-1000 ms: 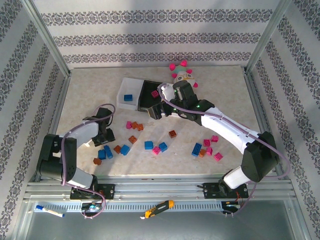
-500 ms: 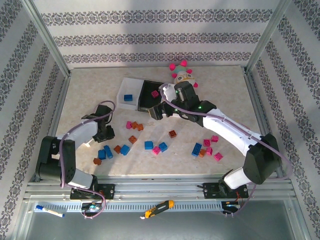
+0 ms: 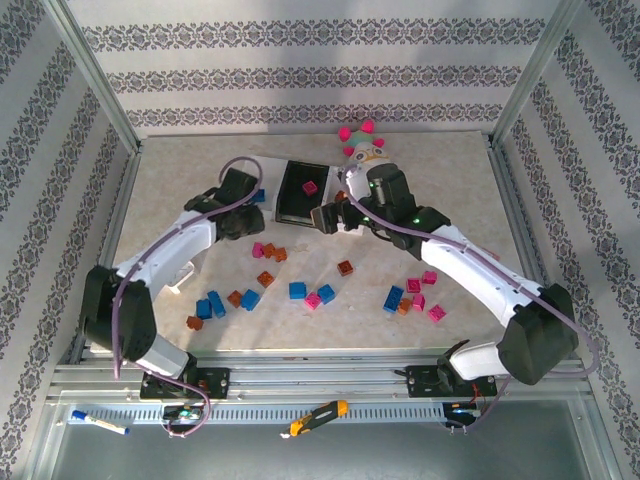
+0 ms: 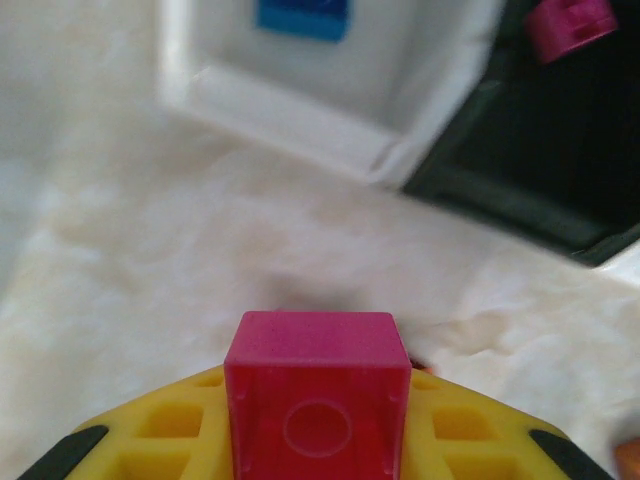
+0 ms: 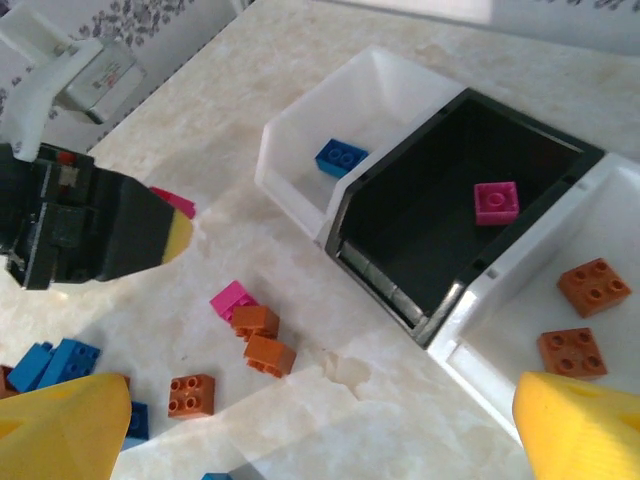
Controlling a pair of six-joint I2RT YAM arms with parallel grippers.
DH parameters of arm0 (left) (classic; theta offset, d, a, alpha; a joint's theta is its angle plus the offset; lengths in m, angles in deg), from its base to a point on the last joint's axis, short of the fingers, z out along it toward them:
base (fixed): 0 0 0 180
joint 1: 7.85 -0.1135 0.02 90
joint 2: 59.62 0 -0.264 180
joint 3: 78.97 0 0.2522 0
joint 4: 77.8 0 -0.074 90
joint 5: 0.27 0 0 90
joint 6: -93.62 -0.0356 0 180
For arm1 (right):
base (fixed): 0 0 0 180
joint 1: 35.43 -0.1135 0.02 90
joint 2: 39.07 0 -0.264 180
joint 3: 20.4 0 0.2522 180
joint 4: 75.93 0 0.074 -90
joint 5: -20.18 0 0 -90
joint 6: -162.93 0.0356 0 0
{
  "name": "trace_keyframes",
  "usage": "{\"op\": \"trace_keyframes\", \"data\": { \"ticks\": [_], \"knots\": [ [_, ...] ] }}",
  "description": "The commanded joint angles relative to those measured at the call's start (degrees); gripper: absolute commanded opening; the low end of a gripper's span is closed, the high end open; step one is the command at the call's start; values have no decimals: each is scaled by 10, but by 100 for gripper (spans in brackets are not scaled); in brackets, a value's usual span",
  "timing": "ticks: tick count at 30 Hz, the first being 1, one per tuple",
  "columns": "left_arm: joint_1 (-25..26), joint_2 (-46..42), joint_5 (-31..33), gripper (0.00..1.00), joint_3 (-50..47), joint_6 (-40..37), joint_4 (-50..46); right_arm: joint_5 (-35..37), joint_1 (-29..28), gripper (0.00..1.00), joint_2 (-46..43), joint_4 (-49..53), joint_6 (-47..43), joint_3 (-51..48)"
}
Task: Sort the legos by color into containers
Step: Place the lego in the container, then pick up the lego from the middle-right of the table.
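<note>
Left gripper (image 3: 245, 205): clamped tight on a magenta lego (image 4: 318, 400), hanging just short of the near rim of the left white bin (image 4: 300, 125), with the black bin (image 4: 520, 200) right beside it. A second back it was down low at the front-left among the loose bricks, so the lift and swing over to the bins is the fresh news.
Right gripper (image 5: 320, 440): jaws spread wide, nothing in them, parked by the near side of the black bin and the right white bin (image 5: 500, 350). Earlier it sat in about the same spot; it's barely moved since.
Containers: blue brick (image 5: 341, 158) in the left white one, magenta brick (image 5: 497, 202) in the black, two orange-brown bricks (image 5: 593, 287) in the right white. The blue and magenta ones haven't budged.
Loose legos (image 3: 297, 290): plenty still scattered over the tabletop, colours mixed, so it's early days.
Held lego: matches the black bin, so it needs a short carry past the white bin's corner. Let go too soon and it lands with the blue.
</note>
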Motion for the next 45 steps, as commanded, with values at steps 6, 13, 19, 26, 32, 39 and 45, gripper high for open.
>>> {"op": "trace_keyframes", "data": {
  "ticks": [6, 13, 19, 26, 32, 39, 45],
  "knots": [
    [36, 167, -10, 17, 183, -38, 22, 35, 16, 98, -61, -21, 29, -52],
    [37, 318, -24, 17, 351, -79, 7, 53, 27, 98, -95, -20, 39, -84],
    [36, 402, -34, 20, 463, -91, -35, 58, 40, 98, -111, -10, 40, -93],
    [35, 398, -29, 58, 470, -106, -32, 72, 52, 98, -136, 10, 41, -102],
    [36, 331, -46, 91, 400, -131, 25, 99, 71, 97, -165, 23, 71, -131],
    [49, 199, -94, 95, 234, -199, 173, 175, 108, 95, -191, 106, 122, -153],
    [91, 113, -172, 100, 116, -343, 266, 228, 150, 94, -206, 183, 170, -176]
  ]
}}
